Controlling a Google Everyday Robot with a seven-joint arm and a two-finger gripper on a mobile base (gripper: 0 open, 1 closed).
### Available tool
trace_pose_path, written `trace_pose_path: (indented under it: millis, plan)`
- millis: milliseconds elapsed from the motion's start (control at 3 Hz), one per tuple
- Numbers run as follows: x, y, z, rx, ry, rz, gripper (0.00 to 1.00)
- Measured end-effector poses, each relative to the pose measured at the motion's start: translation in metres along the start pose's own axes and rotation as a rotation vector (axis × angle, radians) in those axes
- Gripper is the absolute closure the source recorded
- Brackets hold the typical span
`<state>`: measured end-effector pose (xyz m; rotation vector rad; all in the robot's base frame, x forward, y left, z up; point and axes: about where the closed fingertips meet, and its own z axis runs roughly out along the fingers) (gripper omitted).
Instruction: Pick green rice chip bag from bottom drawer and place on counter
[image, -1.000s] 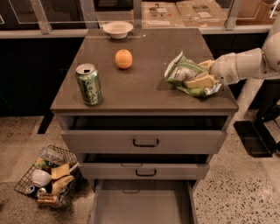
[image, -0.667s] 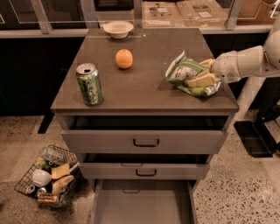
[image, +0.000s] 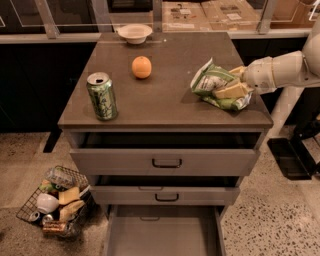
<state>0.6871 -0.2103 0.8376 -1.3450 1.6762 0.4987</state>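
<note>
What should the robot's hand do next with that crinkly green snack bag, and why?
Probably keep opening the gripper and let go: the crinkly light-green foil bag between its jaws already seems to rest on the flat grey-brown counter.

Office break area, grey drawer cabinet (image: 165, 162), speckled terrazzo floor (image: 280, 220), wire snack basket (image: 52, 200) at 8 o'clock, cardboard boxes (image: 220, 10) at 12, gripper (image: 229, 82) at 3 o'clock, jaws opening around green rice chip bag (image: 207, 80)
</note>
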Motion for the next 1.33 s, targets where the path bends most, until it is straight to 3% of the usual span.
trace_pose_path:
  millis: [333, 667, 1333]
  plan:
    - [-0.0001, 0.0002, 0.0011, -0.002, 0.0, 0.0, 0.28]
    - [-0.0003, 0.001, 0.0045, -0.007, -0.002, 0.0, 0.04]
    - [-0.0005, 0.0014, 0.0065, -0.01, -0.002, 0.0, 0.0]
